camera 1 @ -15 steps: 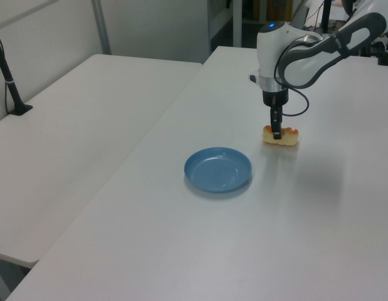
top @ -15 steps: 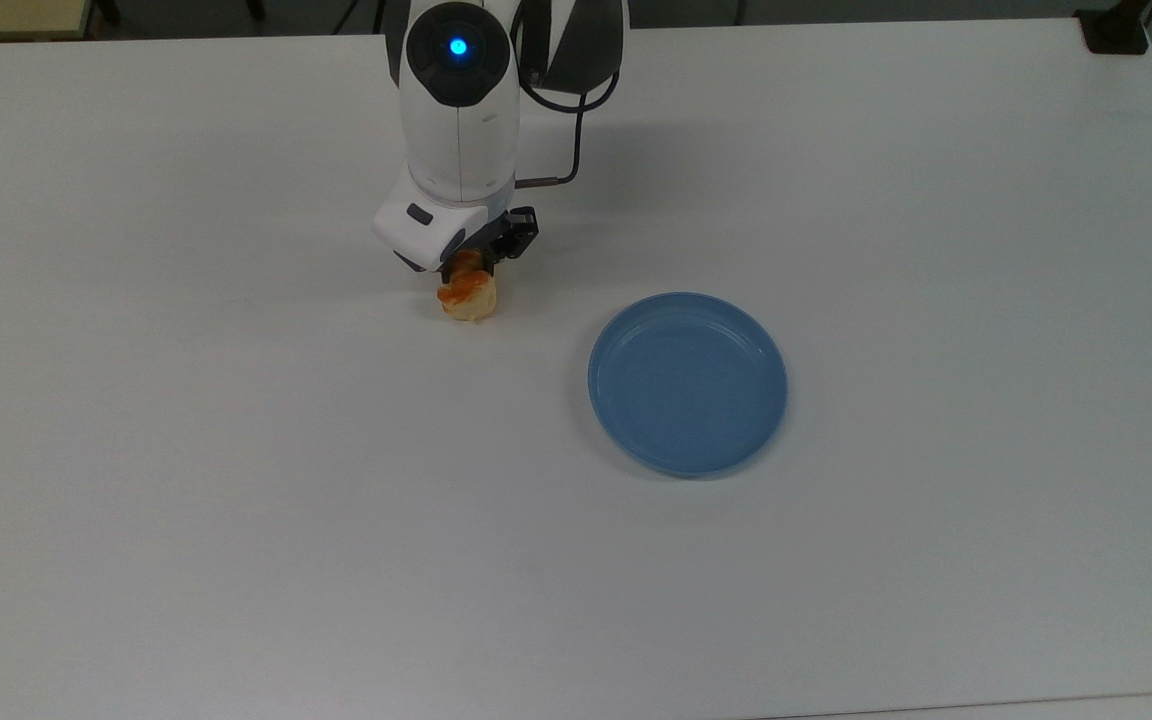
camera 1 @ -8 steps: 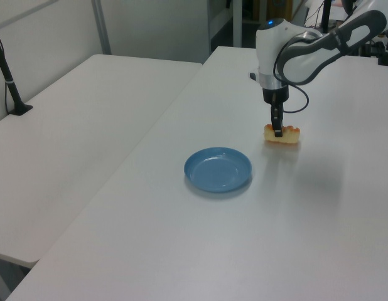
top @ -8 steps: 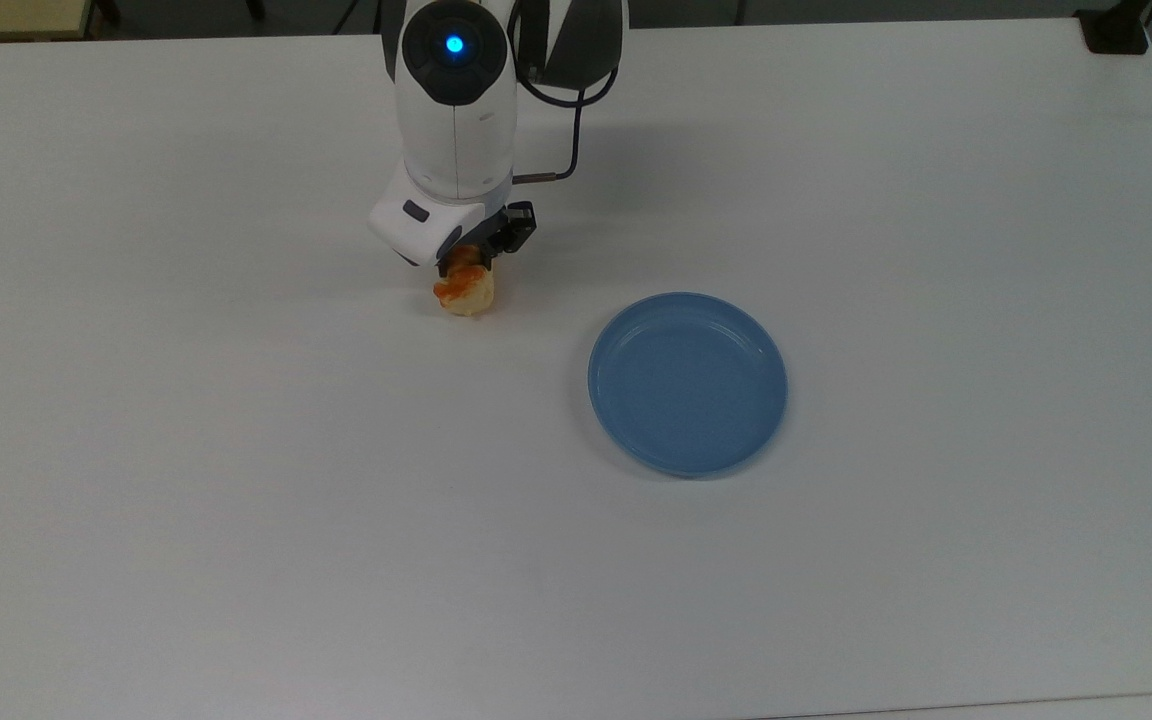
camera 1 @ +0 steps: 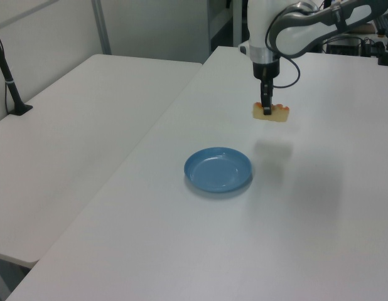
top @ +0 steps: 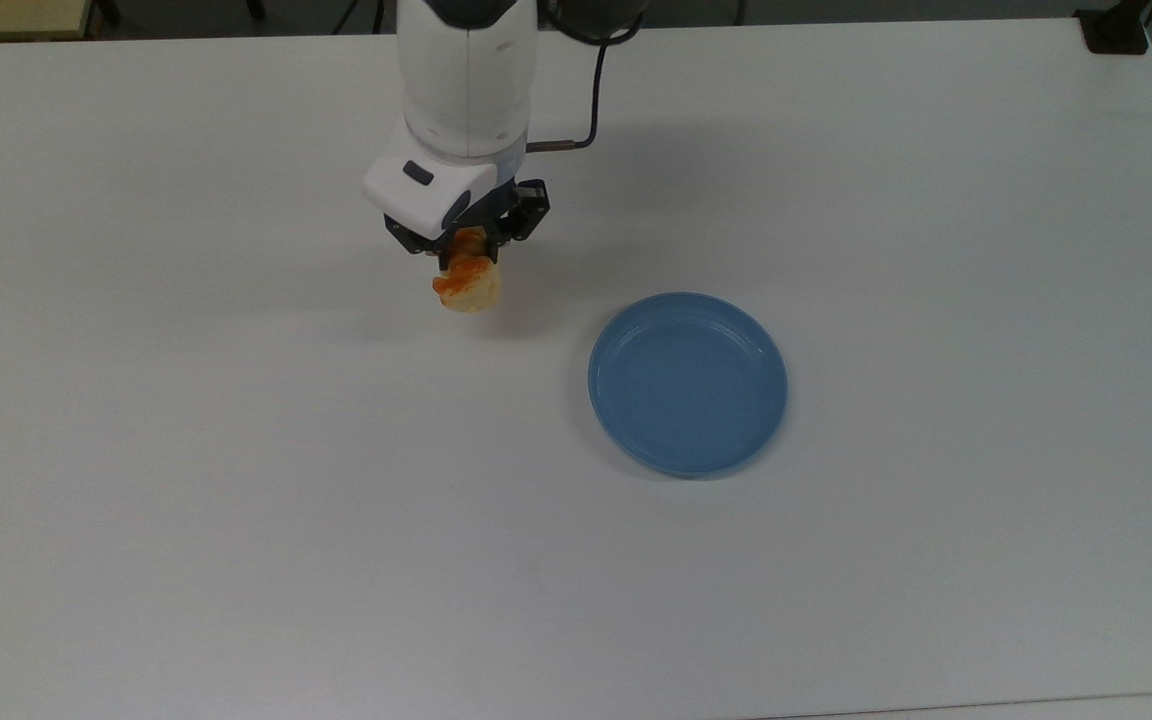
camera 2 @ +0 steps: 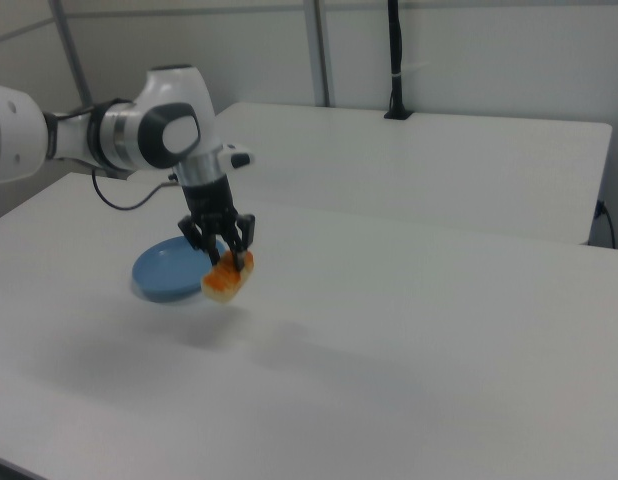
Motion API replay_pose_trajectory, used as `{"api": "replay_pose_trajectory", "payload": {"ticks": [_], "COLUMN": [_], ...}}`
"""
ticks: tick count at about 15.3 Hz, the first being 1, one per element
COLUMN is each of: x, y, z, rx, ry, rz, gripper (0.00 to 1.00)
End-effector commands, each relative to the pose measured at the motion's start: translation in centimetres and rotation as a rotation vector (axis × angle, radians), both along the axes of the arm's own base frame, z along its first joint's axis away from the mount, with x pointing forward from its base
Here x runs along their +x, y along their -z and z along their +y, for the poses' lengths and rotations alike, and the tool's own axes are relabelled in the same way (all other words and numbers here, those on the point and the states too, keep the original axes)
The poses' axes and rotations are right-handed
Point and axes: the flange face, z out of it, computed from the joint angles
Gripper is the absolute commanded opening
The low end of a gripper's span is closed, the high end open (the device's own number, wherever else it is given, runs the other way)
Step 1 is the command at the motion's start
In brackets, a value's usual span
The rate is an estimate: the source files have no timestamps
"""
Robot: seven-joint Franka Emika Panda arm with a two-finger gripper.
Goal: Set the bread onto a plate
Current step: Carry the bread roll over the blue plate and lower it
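Note:
The bread (top: 468, 284) (camera 1: 273, 112) (camera 2: 228, 278), a pale loaf with orange-brown bumps, hangs in the air above the white table, its shadow lying apart from it on the tabletop. My gripper (top: 466, 252) (camera 1: 267, 110) (camera 2: 223, 259) is shut on the bread from above. The light-blue plate (top: 687, 382) (camera 1: 218, 170) (camera 2: 164, 270) lies flat with nothing in it, to the lower right of the bread in the top view and nearer the camera in the left view. In the right view the bread overlaps the plate's near edge.
The white table (top: 236, 480) spreads wide around the plate. A second white table (camera 1: 75, 125) adjoins it on the left view's left. A black post (camera 2: 396, 60) stands clamped to a farther table. My arm's cable (top: 591, 95) loops beside the wrist.
My gripper has risen with the bread, lifting it off the table. The plate has not moved.

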Motion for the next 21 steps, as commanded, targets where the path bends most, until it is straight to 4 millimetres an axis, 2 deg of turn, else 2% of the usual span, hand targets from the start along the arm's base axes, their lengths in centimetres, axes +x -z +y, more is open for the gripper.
{"api": "replay_pose_trajectory", "payload": {"ticks": [1, 3, 5, 7, 8, 9, 14, 15, 16, 19, 21], "x": [1.4, 2.7, 3.6, 4.1, 4.7, 5.0, 5.9, 5.9, 5.9, 5.9, 5.5], "y": [-2.4, -2.0, -0.7, 1.8, 3.1, 4.0, 6.1, 6.2, 6.5, 6.3, 3.4], "z": [4.0, 7.1, 10.3, 13.2, 15.4, 16.7, 21.6, 21.9, 22.1, 21.8, 21.3], "rx": [-0.004, -0.009, -0.011, -0.012, -0.01, -0.014, 0.01, 0.016, 0.017, 0.011, 0.022], "ry": [0.053, 0.081, 0.089, 0.098, 0.109, 0.11, 0.144, 0.151, 0.158, 0.161, 0.173], "rz": [-0.062, -0.086, -0.11, -0.13, -0.162, -0.165, -0.228, -0.234, -0.233, -0.229, -0.238], "gripper": [0.45, 0.45, 0.45, 0.45, 0.45, 0.45, 0.48, 0.61, 1.0, 1.0, 1.0]}}
